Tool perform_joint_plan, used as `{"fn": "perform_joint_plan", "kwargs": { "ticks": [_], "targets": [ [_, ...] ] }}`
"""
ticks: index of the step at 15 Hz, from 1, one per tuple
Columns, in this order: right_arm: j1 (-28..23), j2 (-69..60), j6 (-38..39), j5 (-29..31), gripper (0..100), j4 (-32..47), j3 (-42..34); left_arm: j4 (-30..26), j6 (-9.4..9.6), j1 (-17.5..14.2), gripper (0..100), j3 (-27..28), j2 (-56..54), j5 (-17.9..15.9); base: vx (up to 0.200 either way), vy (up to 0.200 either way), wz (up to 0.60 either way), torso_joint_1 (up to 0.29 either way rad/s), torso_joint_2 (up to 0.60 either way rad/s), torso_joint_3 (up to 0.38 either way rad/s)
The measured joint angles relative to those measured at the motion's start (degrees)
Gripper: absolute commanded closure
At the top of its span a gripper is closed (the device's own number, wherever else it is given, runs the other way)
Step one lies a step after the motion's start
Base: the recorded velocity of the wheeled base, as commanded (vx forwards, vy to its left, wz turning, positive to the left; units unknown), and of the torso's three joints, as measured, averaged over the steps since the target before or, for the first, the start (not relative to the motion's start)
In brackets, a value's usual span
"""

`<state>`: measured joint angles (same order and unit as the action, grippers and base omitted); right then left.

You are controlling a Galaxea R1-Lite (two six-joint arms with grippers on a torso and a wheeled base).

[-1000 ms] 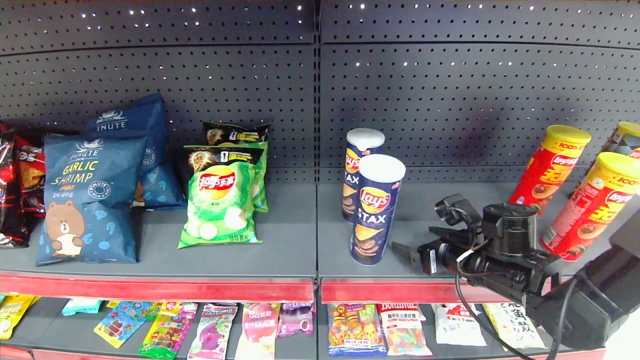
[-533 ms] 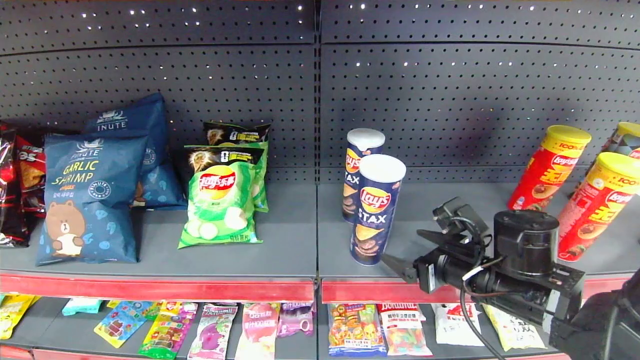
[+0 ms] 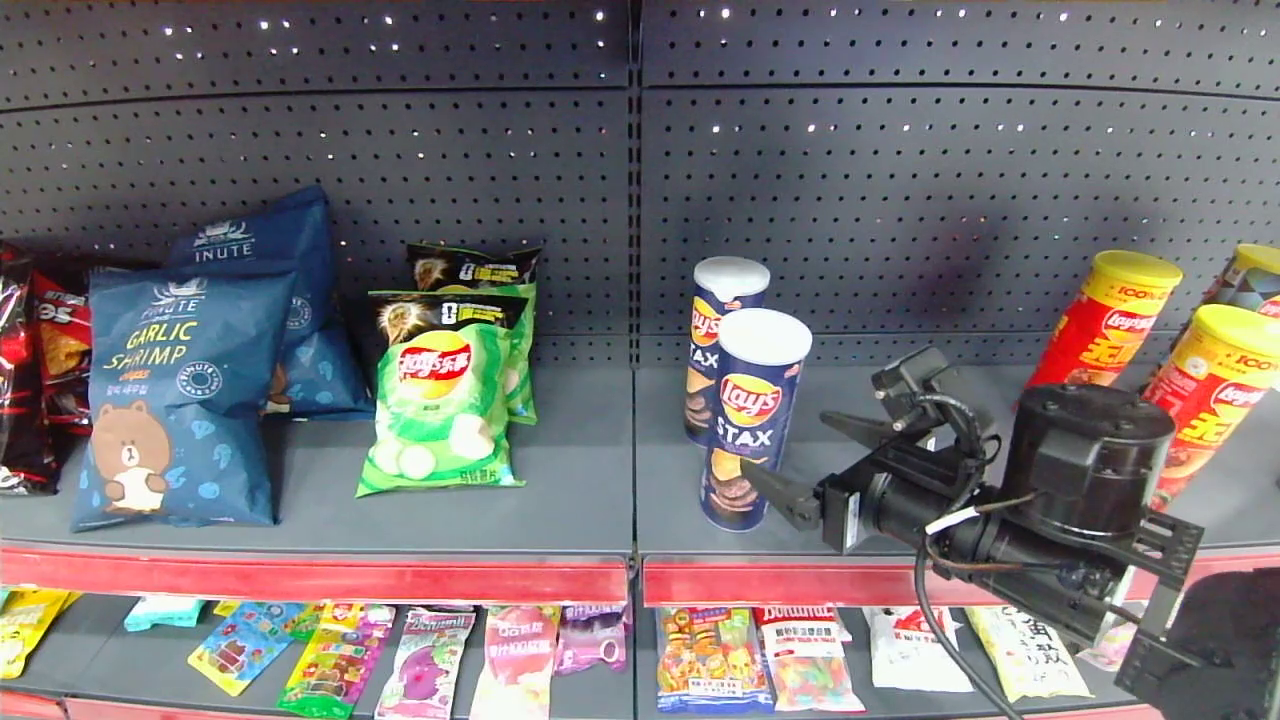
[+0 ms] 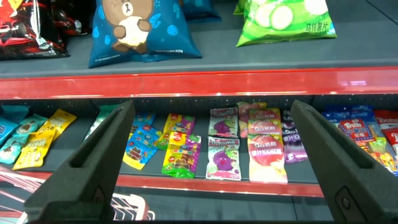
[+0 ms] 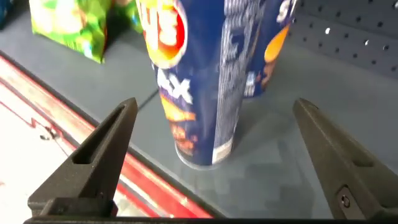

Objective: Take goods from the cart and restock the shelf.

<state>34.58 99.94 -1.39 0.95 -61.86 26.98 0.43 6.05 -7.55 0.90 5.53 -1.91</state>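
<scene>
On the right half of the upper shelf (image 3: 560, 500), near its front edge, a tall blue chip canister (image 3: 752, 420) is standing upright, with a second canister (image 3: 722, 300) just behind it. To its right, the right gripper (image 3: 790, 450) is hovering just beside it, jaws spread wide and holding nothing. The left gripper (image 4: 211, 106) is hanging spread and empty before candy packets (image 4: 224, 155) on the lower shelf. The canister is likely light, stiff, smooth and easily tipped, so clasping across its middle looks safest.

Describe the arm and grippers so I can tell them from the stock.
The right arm is matte black, with a fat cylindrical joint housing and a black cable looping beneath it, marked by a white tag. The right gripper has two long, tapering dark-grey wedge fingers; the left gripper has the same pair.
</scene>
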Motion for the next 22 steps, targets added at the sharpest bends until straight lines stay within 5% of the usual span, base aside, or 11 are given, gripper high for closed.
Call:
{"fn": "perform_joint_plan", "kwargs": {
  "ticks": [22],
  "targets": [
    [2.24, 6.16, -0.06, 5.85, 0, 0.02, 8.69, 0.0, 0.02, 0.0, 0, -0.02, 0.0, -0.02, 0.0, 0.0, 0.0, 0.0, 0.0, 0.0]
  ]
}}
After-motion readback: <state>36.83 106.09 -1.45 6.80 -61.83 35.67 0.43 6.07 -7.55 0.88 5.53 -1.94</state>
